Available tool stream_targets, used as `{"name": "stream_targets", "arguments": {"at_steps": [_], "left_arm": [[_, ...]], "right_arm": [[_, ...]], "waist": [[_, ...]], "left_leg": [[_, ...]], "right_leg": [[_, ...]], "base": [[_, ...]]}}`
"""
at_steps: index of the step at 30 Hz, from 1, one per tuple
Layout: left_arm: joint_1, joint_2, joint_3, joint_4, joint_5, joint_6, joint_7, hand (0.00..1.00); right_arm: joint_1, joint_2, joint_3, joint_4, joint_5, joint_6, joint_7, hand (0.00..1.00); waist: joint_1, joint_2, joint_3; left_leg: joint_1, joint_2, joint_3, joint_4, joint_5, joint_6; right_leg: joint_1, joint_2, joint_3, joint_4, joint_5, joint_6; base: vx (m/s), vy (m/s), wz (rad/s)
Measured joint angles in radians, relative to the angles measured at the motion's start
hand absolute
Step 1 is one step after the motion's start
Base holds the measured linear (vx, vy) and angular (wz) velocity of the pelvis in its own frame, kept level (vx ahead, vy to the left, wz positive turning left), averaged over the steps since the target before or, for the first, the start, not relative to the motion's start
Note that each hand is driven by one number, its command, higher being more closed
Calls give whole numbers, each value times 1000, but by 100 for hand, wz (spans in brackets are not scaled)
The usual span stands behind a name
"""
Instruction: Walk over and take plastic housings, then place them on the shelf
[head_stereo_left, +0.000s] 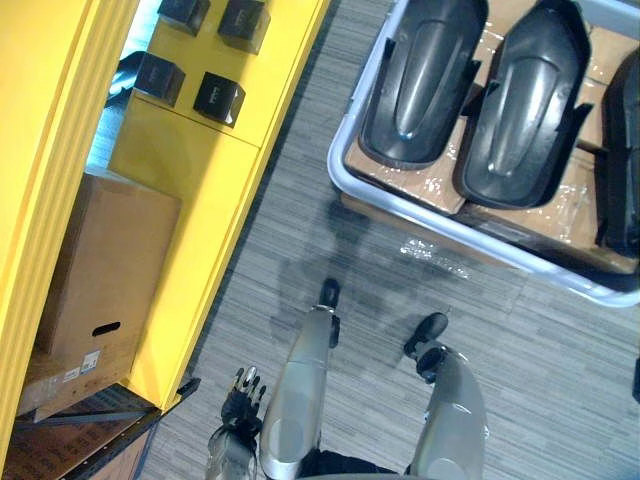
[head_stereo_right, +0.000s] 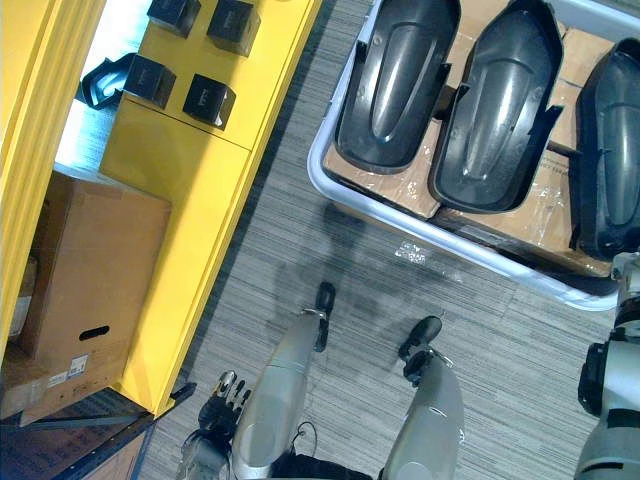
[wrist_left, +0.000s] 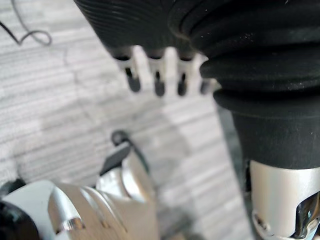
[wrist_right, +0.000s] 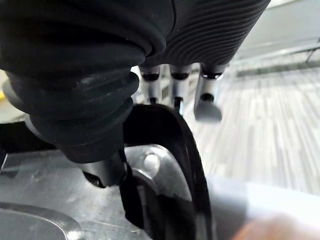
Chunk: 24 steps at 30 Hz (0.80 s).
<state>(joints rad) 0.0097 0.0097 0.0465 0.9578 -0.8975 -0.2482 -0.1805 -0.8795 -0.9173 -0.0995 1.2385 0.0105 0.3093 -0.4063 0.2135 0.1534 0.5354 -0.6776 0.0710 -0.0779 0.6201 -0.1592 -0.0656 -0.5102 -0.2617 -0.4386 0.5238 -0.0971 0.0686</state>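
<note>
**Pick under way, left hand empty, right hand closing on one of the housings waiting in the bin**

The grey striped carpet floor (head_stereo_left: 520, 350) takes up the middle of the scene. On the robot's left stands the tall yellow metal shelf unit (head_stereo_left: 200, 170). Ahead and to its right is the pale grey-rimmed bin (head_stereo_left: 347, 120), lined with brown cardboard sheets under clear film (head_stereo_right: 385, 185). Three large, dark, glossy, boat-shaped plastic housings (head_stereo_right: 500, 100) lie side by side in the bin, hollow side up, none of them lifted. A plain brown cardboard box with a hand slot (head_stereo_left: 100, 260) sits on a low level of the shelf. Four small black cube-shaped boxes (head_stereo_left: 218, 97) rest on a yellow surface above it.

The left hand (head_stereo_left: 240, 395) hangs low beside the robot, near the foot of the shelf, well apart from the bin. Its fingers are straight and spread, and it holds nothing. In the right wrist view the right hand (wrist_right: 207, 95) has its fingers closing on the edge of a dark housing.

I judge this to be the picking step, with the grasp begun. The next move probably calls for lifting the right-hand housing out of the bin. Only the right arm would then need to be raised clear of the rim. A shell that broad and smooth can probably be held by its edge in one hand. It would then have to be carried across to the shelf on the left.
</note>
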Motion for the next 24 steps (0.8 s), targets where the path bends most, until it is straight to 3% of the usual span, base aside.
{"name": "stream_targets", "arguments": {"at_steps": [4, 7, 12, 13, 16, 19, 24], "left_arm": [[3, 1, 3, -5, 2, 0, -1, 0], [7, 7, 14, -6, 2, -3, -3, 0], [38, 57, 18, -20, -1, -2, -21, 0], [53, 72, 19, -36, -7, -2, -25, 0], [78, 98, 19, -57, -40, 13, -47, 0], [98, 113, 21, -86, -80, 38, -77, 0], [124, 126, 19, -175, -93, 36, -118, 0]], "right_arm": [[2, 33, 0, 0, -38, -5, -14, 100], [3, 70, 4, -1, -73, -44, -24, 100], [3, 119, 44, -18, -105, -117, -31, 100], [4, 127, 46, -30, -105, -118, -31, 100], [38, 128, 67, -55, -124, -121, -26, 100], [68, 138, 70, -64, -124, -131, -25, 100], [157, 174, 63, -197, -124, -135, -63, 100]], "waist": [[-6, -7, -3], [-9, -22, -8], [-7, -89, -35], [-7, -111, -41], [-8, -144, -43], [-7, -169, -48], [-13, -204, -45]], "left_leg": [[30, 9, 4, -9, 0, 0], [62, 26, 5, -20, -1, -2], [110, 41, 8, -42, -1, -6], [124, 43, 10, -52, -1, -7], [174, 43, 15, -64, -2, -7], [211, 42, 31, -90, -3, -6], [301, 41, 46, -140, -3, -6]], "right_leg": [[29, 11, 0, -22, 1, 0], [71, 37, -1, -56, 13, 0], [130, 64, -1, -114, 22, 5], [145, 68, -1, -130, 26, 7], [203, 73, -1, -166, 35, 14], [241, 75, -1, -198, 48, 19], [341, 90, -1, -287, 81, 28]], "base": [[27, -5, -5], [25, -3, -9], [7, 2, 0], [36, 11, -1], [53, 32, 1], [38, 27, -2], [30, 9, -3]]}}
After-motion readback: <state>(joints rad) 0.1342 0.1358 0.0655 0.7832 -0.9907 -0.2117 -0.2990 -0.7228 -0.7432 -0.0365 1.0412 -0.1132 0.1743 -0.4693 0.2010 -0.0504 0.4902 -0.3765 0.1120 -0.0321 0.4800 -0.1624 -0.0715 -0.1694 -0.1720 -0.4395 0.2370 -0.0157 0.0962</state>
